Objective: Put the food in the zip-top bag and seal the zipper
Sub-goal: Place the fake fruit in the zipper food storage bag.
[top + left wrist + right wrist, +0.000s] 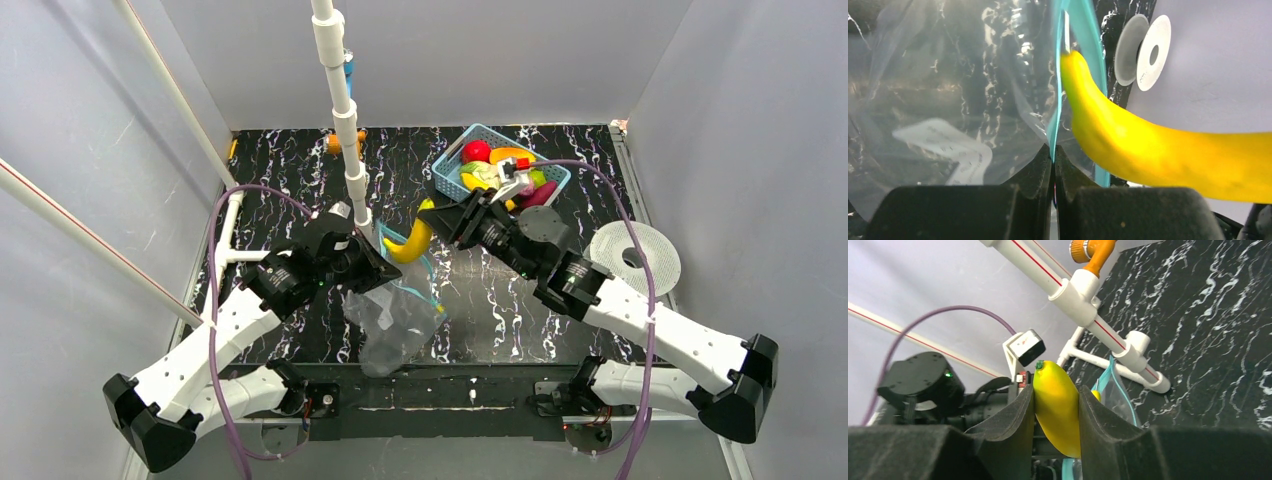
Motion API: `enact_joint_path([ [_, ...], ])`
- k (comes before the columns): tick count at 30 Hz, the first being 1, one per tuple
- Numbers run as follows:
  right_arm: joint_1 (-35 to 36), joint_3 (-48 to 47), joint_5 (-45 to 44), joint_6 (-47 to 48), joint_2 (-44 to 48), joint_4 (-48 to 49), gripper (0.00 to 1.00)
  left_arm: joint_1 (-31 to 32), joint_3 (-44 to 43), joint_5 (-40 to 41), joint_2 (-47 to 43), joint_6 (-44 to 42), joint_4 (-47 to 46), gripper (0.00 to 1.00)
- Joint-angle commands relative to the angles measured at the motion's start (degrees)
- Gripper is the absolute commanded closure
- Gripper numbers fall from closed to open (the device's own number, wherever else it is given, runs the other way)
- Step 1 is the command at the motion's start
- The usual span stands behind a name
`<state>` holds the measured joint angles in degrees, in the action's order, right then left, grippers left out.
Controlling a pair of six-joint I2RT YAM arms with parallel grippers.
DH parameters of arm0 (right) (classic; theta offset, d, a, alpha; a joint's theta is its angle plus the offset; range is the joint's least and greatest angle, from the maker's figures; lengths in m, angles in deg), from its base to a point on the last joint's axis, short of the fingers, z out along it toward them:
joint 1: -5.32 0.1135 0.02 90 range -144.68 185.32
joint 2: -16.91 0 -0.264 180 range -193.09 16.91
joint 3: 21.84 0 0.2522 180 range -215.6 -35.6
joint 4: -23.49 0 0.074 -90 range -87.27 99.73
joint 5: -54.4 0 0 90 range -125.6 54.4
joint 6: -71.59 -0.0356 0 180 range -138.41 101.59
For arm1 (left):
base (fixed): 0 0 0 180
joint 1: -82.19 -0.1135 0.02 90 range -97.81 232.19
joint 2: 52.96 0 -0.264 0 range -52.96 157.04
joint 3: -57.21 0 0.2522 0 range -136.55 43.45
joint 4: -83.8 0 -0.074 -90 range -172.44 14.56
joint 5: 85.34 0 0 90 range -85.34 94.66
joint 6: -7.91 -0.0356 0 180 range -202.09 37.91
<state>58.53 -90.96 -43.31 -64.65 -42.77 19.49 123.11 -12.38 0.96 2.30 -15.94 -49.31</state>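
while the left end effector is clamped on the zipper to hold the zip-top bag mouth up mid-tabletop, the right end effector grips the banana, tip at the opening, ready to insert.
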Motion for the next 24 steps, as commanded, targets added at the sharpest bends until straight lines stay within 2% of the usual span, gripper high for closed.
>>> enact_joint_path([
  [1,4.53,-3.37,-13.28,8.95,-1.05,5.22,0.99,-0.46,-0.20,-3.29,-2.31,1.48,-1.91,1.00],
  [4,5.06,-4.87,-17.08,12.12,-0.65,3.84,0.99,-0.49,0.44,-2.47,-3.21,1.85,-1.48,1.00],
  [11,5.34,-4.33,-13.93,12.01,-1.22,4.09,0.99,-0.51,1.12,-2.55,-2.85,2.16,-2.18,1.00],
  [18,7.94,-2.13,-13.21,18.57,-3.79,11.10,0.99,-0.65,1.01,-4.64,-2.00,2.34,-3.77,1.00],
  [24,8.48,-1.23,-11.14,20.09,-6.99,15.28,0.89,-0.59,0.51,-4.57,-2.35,1.80,-3.69,1.00],
])
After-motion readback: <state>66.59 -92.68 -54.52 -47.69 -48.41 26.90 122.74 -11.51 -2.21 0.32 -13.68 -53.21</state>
